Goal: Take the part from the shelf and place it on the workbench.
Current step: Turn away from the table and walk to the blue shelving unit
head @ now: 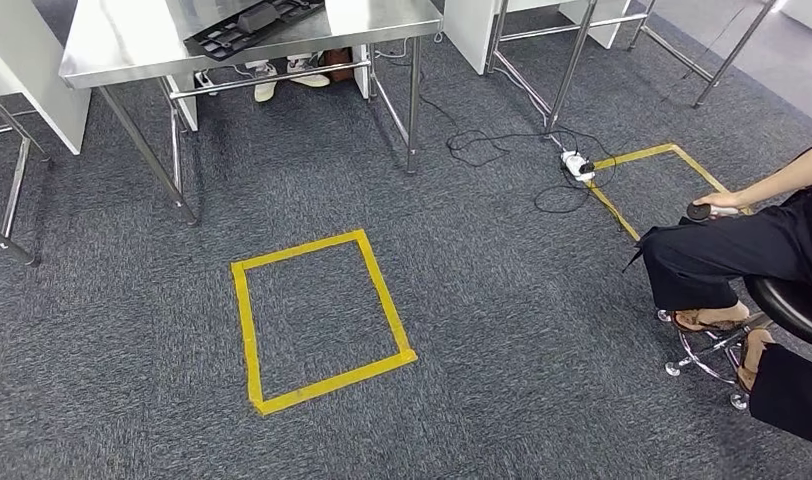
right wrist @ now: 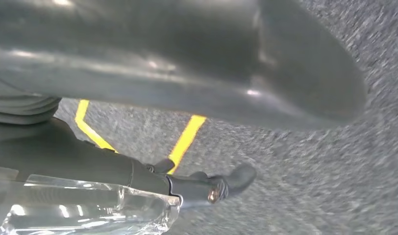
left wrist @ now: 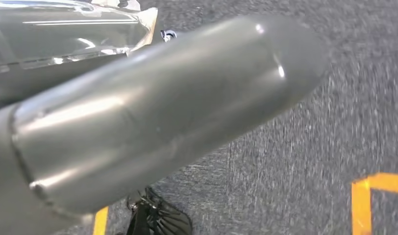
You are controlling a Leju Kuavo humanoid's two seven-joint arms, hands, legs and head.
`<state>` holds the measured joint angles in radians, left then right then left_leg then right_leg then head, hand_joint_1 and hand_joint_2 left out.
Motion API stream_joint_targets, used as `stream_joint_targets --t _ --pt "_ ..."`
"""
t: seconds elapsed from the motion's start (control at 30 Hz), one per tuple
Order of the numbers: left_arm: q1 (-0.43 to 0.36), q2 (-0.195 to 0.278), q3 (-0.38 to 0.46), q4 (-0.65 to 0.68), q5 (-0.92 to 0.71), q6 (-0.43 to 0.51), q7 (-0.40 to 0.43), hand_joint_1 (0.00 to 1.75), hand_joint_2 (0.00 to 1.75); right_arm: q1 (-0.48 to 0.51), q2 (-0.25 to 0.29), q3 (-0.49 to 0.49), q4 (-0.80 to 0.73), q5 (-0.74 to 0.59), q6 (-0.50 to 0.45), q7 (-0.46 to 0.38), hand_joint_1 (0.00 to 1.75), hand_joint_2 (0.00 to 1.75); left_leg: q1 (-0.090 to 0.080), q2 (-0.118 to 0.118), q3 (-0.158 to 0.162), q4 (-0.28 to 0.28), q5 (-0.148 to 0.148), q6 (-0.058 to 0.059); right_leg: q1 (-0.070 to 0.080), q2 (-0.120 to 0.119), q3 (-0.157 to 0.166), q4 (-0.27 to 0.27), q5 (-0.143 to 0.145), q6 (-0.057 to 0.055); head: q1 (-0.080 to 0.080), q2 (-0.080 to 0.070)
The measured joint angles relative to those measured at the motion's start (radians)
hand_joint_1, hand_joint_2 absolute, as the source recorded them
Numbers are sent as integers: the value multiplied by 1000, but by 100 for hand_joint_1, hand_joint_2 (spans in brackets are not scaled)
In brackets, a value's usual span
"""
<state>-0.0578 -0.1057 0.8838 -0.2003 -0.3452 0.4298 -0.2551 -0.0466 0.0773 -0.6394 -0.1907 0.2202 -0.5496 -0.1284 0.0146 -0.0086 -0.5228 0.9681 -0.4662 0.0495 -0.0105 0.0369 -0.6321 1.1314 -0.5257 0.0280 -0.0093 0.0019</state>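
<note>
Even indoor light from above, sharp from my head, soft at both wrists

From my head the steel tabletop point(head: 132, 40) shows pale glare and the carpet point(head: 482, 330) is crisp, with faint shadows under the legs. At my wrists a gripper finger point(left wrist: 153, 112) looms out of focus with streaked highlights, and the carpet there smears with motion blur.

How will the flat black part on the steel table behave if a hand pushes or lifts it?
The black part looks like ribbed moulded plastic with open slots, so it is probably stiff and fairly light. It lies flat, so rolling seems unlikely. On the smooth steel table it may slide easily when pushed.
</note>
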Motion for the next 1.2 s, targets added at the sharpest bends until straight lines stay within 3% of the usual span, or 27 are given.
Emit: stream_joint_targets --t 0.07,0.1,0.13,0.2,0.23,0.3,0.37,0.4,0.47,0.53,0.57,0.6,0.63,0.67,0.73,0.8,0.87,0.9,0.97,1.03,1.1,1.13,1.2 --pt "4 0 -6 1 -6 -1 7 0 0 0 -1 -2 0 -3 7 5 0 0 -3 31 -2 1 0 1 -3 -20 -57 121 -44 2 3 0" --pt "5 0 -9 2 -8 -1 9 0 0 2 -1 -2 0 -4 10 7 0 0 -4 45 -2 1 0 1 -5 -25 -63 141 -47 8 3 0" --pt "5 0 -12 2 -9 -1 11 0 0 5 -1 -2 0 -6 11 8 0 0 -4 58 -2 1 0 0 -7 -31 -48 119 -34 16 4 0" --pt "4 -1 -15 3 -11 -1 11 0 0 7 -2 -3 0 -7 12 8 0 0 -5 81 1 2 -3 -4 -10 -64 34 -25 14 31 5 0" --pt "4 -2 -16 3 -12 -1 11 0 0 6 -2 -3 0 -7 12 8 0 0 -7 91 3 4 -6 -9 -9 -84 72 -94 35 31 5 0" --pt "3 -1 -18 3 -12 -1 11 0 0 5 -2 -3 0 -7 12 8 0 0 -12 108 7 6 -10 -21 -5 -104 102 -155 51 19 3 0" --pt "1 -1 -19 4 -12 -1 11 0 0 7 -2 -3 0 -7 13 9 0 0 -10 121 10 6 -12 -34 -4 -83 97 -155 56 2 1 0" --pt "0 -1 -19 4 -12 -1 11 0 0 8 -2 -3 0 -7 13 9 0 0 -7 110 9 13 -20 -41 -5 -73 97 -157 60 -5 0 0" --pt "0 -1 -20 4 -13 -1 11 0 0 8 -2 -4 0 -7 13 9 0 0 -2 62 -15 72 -67 -52 -10 -53 99 -159 68 -18 -4 0" --pt "3 -1 -20 4 -14 -1 11 0 0 7 -2 -5 0 -7 13 10 0 0 0 19 -73 205 -140 -57 -7 -33 94 -158 72 -24 -8 0" --pt "5 0 -20 4 -14 0 12 0 0 8 -1 -6 0 -7 13 10 0 0 0 13 -102 267 -162 -57 -4 -21 93 -157 73 -26 -8 0" --pt "6 1 -20 4 -14 0 12 0 0 9 -1 -7 0 -8 13 11 0 0 0 11 -119 298 -164 -55 -2 -8 92 -155 73 -26 -8 0" --pt "7 1 -20 4 -14 0 13 0 0 10 0 -8 0 -9 13 11 0 0 0 8 -118 290 -145 -52 0 5 92 -153 73 -26 -8 0" --pt "7 2 -20 4 -14 0 13 0 0 12 0 -9 0 -10 13 12 0 0 0 2 -98 242 -109 -47 1 19 93 -152 73 -26 -8 0" --pt "7 4 -20 4 -16 0 14 0 0 11 2 -12 0 -10 13 11 0 0 0 -38 -35 104 -40 -34 4 44 93 -149 74 -25 -8 0" --pt "6 6 -21 4 -17 0 14 0 0 9 5 -15 0 -11 13 10 0 0 -2 -66 -2 29 -18 -24 4 65 87 -148 76 -19 -7 0" --pt "5 8 -23 4 -18 0 13 0 0 12 6 -18 0 -11 13 9 0 0 -7 -51 1 20 -17 -18 0 86 77 -151 83 -5 -8 0" --pt "4 8 -24 4 -18 0 13 0 0 14 7 -18 0 -10 13 8 0 0 -6 -39 2 13 -11 -13 -1 83 70 -147 82 0 -7 0" --pt "5 7 -26 4 -17 0 11 0 0 15 8 -18 1 -10 13 6 0 0 -3 -13 5 -2 0 -1 2 41 38 -93 51 1 -3 0" --pt "8 7 -26 4 -16 1 9 0 0 12 7 -19 1 -10 13 4 0 0 -5 16 2 -6 4 5 1 -9 -23 33 -11 -3 2 0" --pt "9 7 -26 5 -15 4 9 0 0 13 6 -19 1 -10 13 3 0 0 -7 44 0 -5 4 5 -5 -24 -65 132 -47 5 3 0" --pt "9 7 -26 5 -15 6 9 0 0 14 6 -19 1 -10 13 3 0 0 -7 57 -1 -5 4 4 -8 -28 -59 131 -44 14 4 0" --pt "8 5 -26 5 -15 8 9 0 0 15 5 -20 1 -11 13 2 0 0 -6 81 1 -3 2 0 -14 -52 14 14 -2 34 5 0"
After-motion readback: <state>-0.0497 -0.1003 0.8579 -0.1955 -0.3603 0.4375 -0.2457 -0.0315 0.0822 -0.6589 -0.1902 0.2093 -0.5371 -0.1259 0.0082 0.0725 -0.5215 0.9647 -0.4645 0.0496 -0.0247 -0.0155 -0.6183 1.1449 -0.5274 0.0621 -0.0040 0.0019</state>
